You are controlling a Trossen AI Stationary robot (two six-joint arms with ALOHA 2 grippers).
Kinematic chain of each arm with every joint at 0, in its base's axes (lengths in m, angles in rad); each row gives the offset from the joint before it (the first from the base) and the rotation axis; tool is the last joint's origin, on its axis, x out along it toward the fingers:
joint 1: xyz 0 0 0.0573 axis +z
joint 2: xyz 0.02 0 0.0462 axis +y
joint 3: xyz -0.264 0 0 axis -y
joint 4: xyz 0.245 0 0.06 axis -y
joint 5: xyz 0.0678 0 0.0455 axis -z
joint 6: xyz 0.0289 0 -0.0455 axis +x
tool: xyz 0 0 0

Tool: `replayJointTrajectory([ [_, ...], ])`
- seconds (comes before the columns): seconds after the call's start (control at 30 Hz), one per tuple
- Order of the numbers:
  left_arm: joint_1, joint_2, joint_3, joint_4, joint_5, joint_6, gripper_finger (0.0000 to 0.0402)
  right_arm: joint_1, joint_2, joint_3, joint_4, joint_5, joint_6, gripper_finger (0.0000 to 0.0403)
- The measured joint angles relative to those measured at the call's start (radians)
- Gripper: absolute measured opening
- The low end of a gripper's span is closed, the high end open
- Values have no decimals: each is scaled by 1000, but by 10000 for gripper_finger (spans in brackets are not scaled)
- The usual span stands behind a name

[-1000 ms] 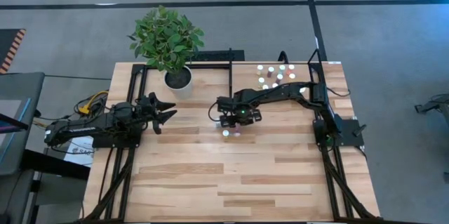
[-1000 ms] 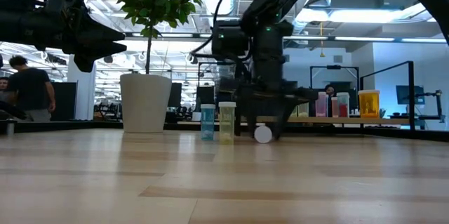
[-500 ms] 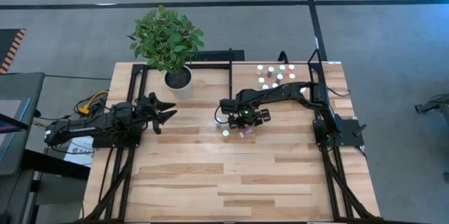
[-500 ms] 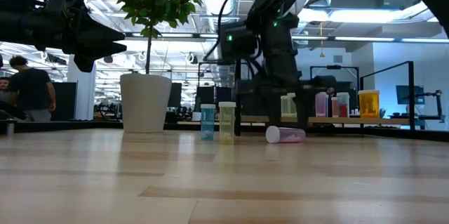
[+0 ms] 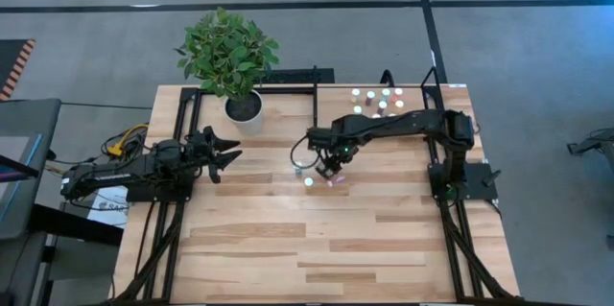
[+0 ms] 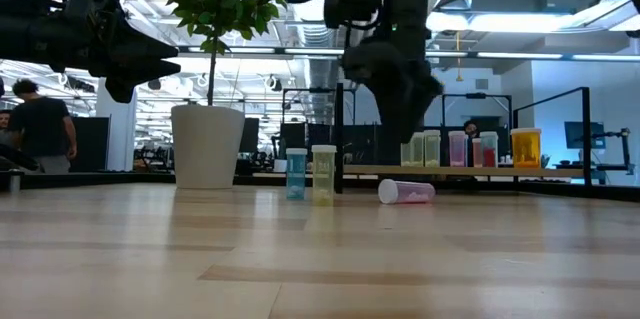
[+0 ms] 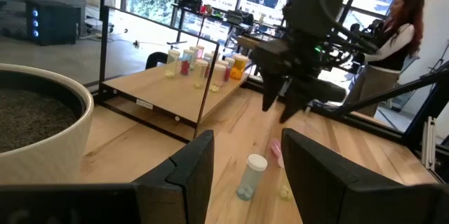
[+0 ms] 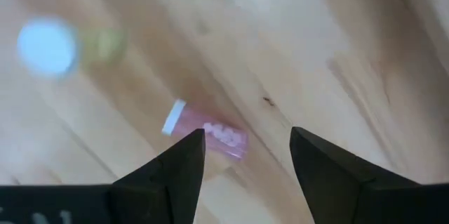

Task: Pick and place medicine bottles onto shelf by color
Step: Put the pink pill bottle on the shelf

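A pink medicine bottle (image 5: 333,181) lies on its side on the table, white cap toward the left; it also shows in the low view (image 6: 407,191) and the right wrist view (image 8: 208,134). My right gripper (image 5: 331,161) hangs open above it, fingers pointing down, touching nothing. Two bottles stand upright to its left, a blue one (image 6: 296,173) and a yellowish one (image 6: 323,174). Several more bottles (image 5: 377,102) stand on the shelf (image 6: 480,170) at the far right. My left gripper (image 5: 226,153) waits open and level over the table's left side.
A white pot with a green plant (image 5: 244,106) stands at the far edge, left of the shelf's black frame (image 5: 316,95). The near half of the plank tabletop (image 5: 317,248) is bare wood. People show in the room beyond the table.
My right gripper has risen from the tabletop well clear of the pink bottle and has rolled about its downward line. The pink bottle, which showed its cap end between the fingers, has turned on the table and lies sideways to the near edge.
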Motion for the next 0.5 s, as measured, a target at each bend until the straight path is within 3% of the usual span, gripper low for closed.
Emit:
replayJointTrajectory([
  [0.23, 0, 0, 0, 0, 0, 0, 153, 59, 81, 0, 36, 1, -340, 234],
  [0.5, 0, 0, 0, 0, 0, 0, 153, 79, 85, 0, -16, -2, -392, 234],
])
